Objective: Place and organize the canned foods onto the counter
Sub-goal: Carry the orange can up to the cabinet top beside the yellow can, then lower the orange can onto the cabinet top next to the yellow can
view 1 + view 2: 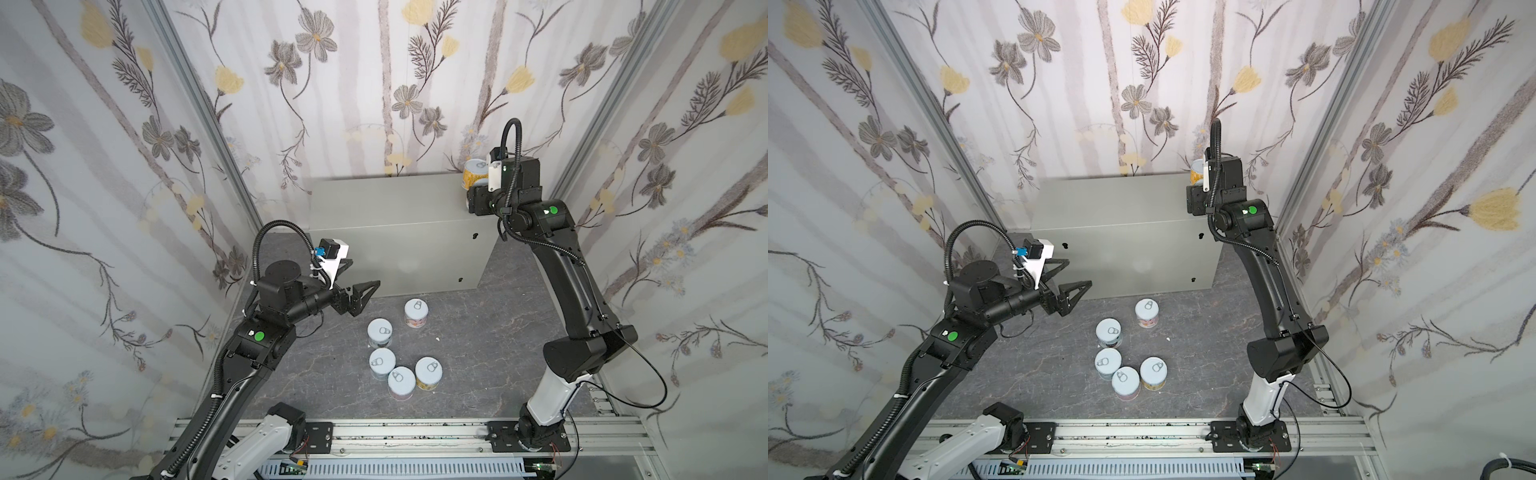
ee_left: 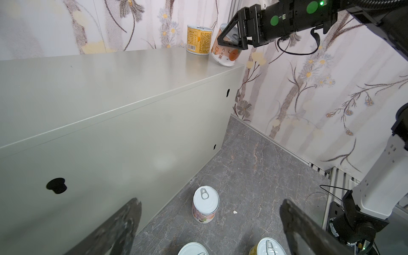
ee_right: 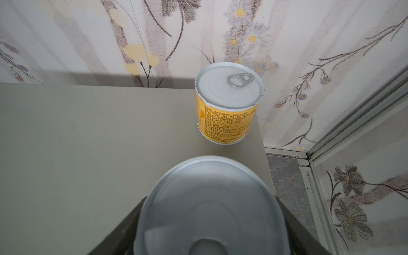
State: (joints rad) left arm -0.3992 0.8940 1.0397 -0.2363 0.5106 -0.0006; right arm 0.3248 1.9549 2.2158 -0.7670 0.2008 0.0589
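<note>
The counter point(image 1: 386, 208) stands against the back wall. A yellow-labelled can point(image 3: 227, 106) stands upright at its back right corner. My right gripper point(image 2: 229, 42) is shut on a white and orange can point(image 2: 225, 55), held tilted just in front of the yellow one, with its lower rim at the counter's top. In the right wrist view that can's lid point(image 3: 209, 205) fills the space between the fingers. Several more cans point(image 1: 416, 312) point(image 1: 380, 332) point(image 1: 428, 372) stand upright on the floor. My left gripper point(image 1: 365, 272) hangs open and empty in front of the counter, above and left of them.
The floor point(image 1: 478, 332) is dark grey marble. Flowered walls close in the left, right and back sides. An aluminium rail point(image 1: 415, 432) carrying both arm bases runs along the front. A small white crumb point(image 1: 437, 338) lies right of the floor cans.
</note>
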